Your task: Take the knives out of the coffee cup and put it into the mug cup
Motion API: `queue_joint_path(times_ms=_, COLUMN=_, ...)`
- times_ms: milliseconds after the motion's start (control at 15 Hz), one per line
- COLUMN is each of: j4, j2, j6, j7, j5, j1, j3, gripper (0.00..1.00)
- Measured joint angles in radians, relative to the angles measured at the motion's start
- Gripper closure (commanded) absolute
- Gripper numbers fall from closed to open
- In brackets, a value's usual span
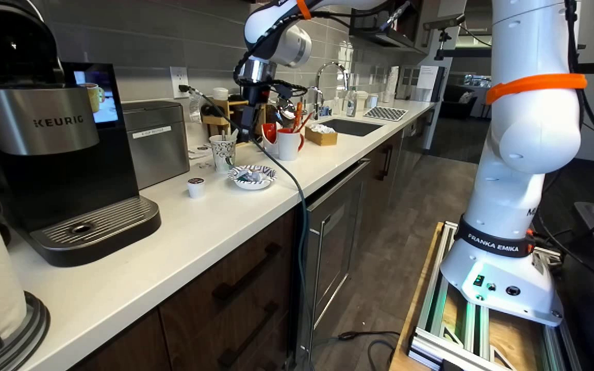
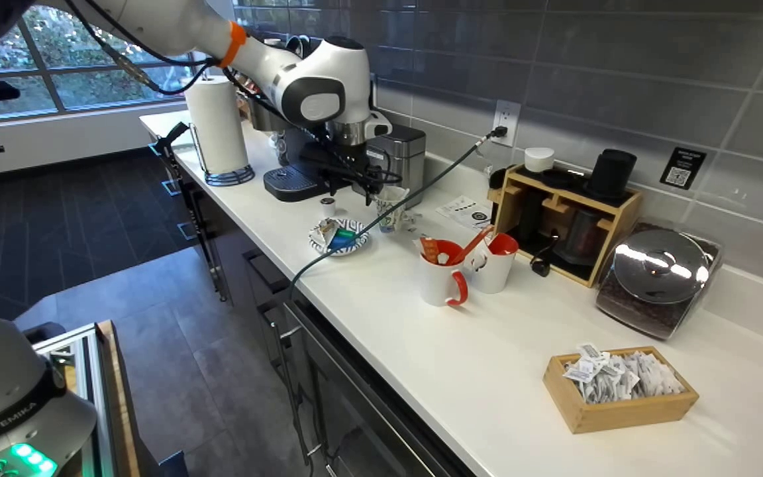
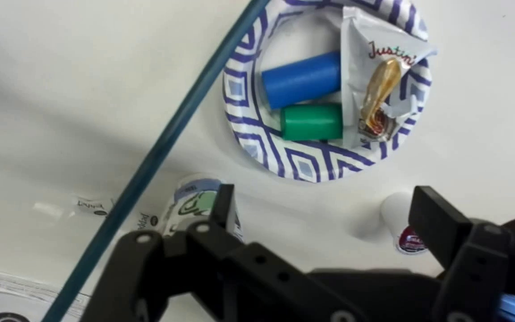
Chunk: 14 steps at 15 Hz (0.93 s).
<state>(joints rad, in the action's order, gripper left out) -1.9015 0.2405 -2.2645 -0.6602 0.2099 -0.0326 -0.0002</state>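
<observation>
In an exterior view, what look like pale knives (image 1: 232,135) poke from the patterned paper cup (image 1: 223,154), so the transfer seems undone; the red-handled mug (image 1: 289,146) waits at its three o'clock.

In an exterior view, a red utensil (image 2: 473,244), kind unclear, slants from that mug.

In the wrist view, the gripper (image 3: 327,208) gapes, holding nothing, the paper cup at nine o'clock.

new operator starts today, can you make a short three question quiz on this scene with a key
1. Multiple choice: the gripper is: a) shut, holding nothing; b) shut on a plate; c) open.
2. True or false: the paper cup stands upright.
3. Count: how many white mugs with red insides stand on the counter?

Key: 1 c; 2 true; 3 two.
</observation>
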Motion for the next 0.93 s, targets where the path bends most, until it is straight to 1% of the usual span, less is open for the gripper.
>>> queue_joint_path(times_ms=200, j4=0.041, j2=0.037, j6=0.015, j7=0.008, j5=0.000, j1=0.026, j3=0.007, gripper=0.00)
queue_joint_path(times_ms=333, j4=0.044, j2=0.039, j6=0.013, j7=0.014, j5=0.000, j1=0.034, j3=0.015, gripper=0.00)
queue_joint_path(times_ms=533, j4=0.050, j2=0.042, j6=0.013, j7=0.077, j5=0.000, j1=0.039, j3=0.025, gripper=0.00)
queue_joint_path(times_ms=933, j4=0.100, j2=0.076, j6=0.011, j7=0.196, j5=-0.008, j1=0.041, j3=0.037, gripper=0.00)
